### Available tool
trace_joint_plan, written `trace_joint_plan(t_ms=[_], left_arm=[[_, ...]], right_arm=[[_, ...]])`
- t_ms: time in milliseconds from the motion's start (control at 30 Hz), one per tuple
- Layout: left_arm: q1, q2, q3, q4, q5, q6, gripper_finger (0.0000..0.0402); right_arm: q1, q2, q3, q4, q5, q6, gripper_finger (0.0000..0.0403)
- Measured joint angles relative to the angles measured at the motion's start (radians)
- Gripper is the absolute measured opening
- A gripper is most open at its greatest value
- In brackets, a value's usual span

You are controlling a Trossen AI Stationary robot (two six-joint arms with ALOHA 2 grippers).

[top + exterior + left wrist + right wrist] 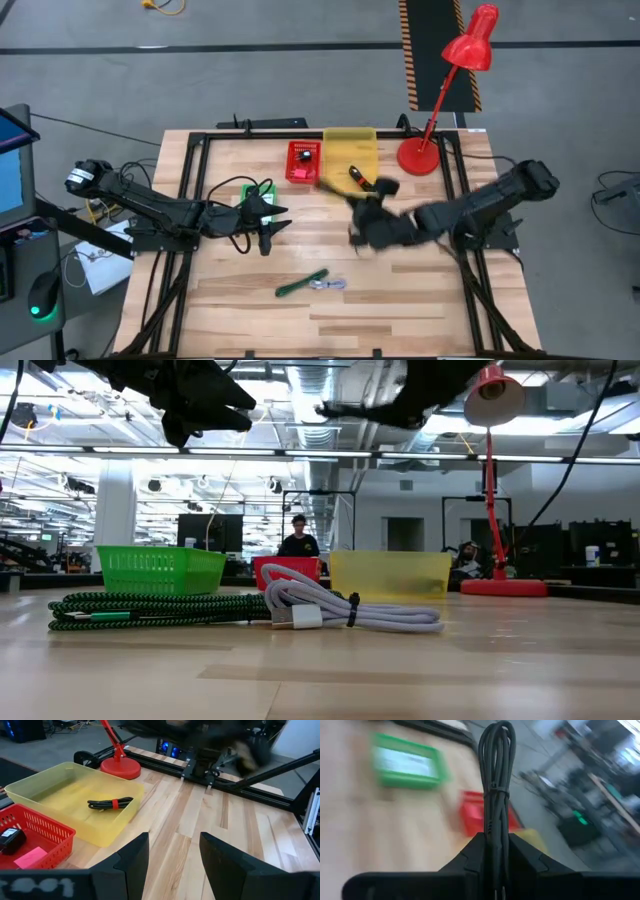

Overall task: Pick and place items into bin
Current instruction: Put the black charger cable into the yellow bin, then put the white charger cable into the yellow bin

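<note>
Wooden bench (400, 300) fills our high view. Our right end effector (492, 851) is clamped on a bundled black cable (495, 780), right of centre near the yellow bin (350, 150) (one cable already inside). Left end effector (172, 852), fingers apart, hovers centre-left.

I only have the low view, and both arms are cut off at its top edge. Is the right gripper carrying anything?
Observer: Yes. The right wrist view shows the right gripper shut on a bundled black cable that stands up between its fingers.
Operator: Is anything in the yellow bin? From here I only see its side.
Observer: One tied cable, black with a red band, lies on the floor of the yellow bin.
Operator: And the left gripper?
Observer: The left gripper is open and holds nothing, above bare wood of the table.
</note>
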Motion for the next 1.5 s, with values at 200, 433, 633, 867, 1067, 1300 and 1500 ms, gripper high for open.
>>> trace_joint_plan(t_ms=[200, 433, 633, 867, 1067, 1300, 1500], left_arm=[[0.0, 0.0, 0.0, 0.0, 0.0, 0.0, 0.0165], [0.0, 0.0, 0.0, -0.001, 0.0, 0.017, 0.0165], [0.0, 0.0, 0.0, -0.002, 0.0, 0.022, 0.0165], [0.001, 0.0, 0.0, -0.002, 0.0, 0.025, 0.0165], [0.001, 0.0, 0.0, -0.002, 0.0, 0.025, 0.0165], [0.001, 0.0, 0.0, -0.003, 0.0, 0.025, 0.0165], [0.001, 0.0, 0.0, -0.003, -0.001, 0.025, 0.0165]], right_arm=[[-0.285, -0.026, 0.0, -0.044, -0.207, -0.095, 0.0052], [-0.561, 0.047, 0.0, -0.037, -0.464, -0.173, 0.005], [-0.703, 0.146, 0.0, -0.026, -0.576, -0.205, 0.0051], [-0.779, 0.264, 0.0, -0.027, -0.664, -0.234, 0.0054], [-0.769, 0.299, 0.0, -0.022, -0.683, -0.26, 0.0079], [-0.73, 0.242, 0.002, 0.017, -0.681, -0.247, 0.0138], [-0.693, 0.172, 0.0, 0.019, -0.675, -0.244, 0.0198]])
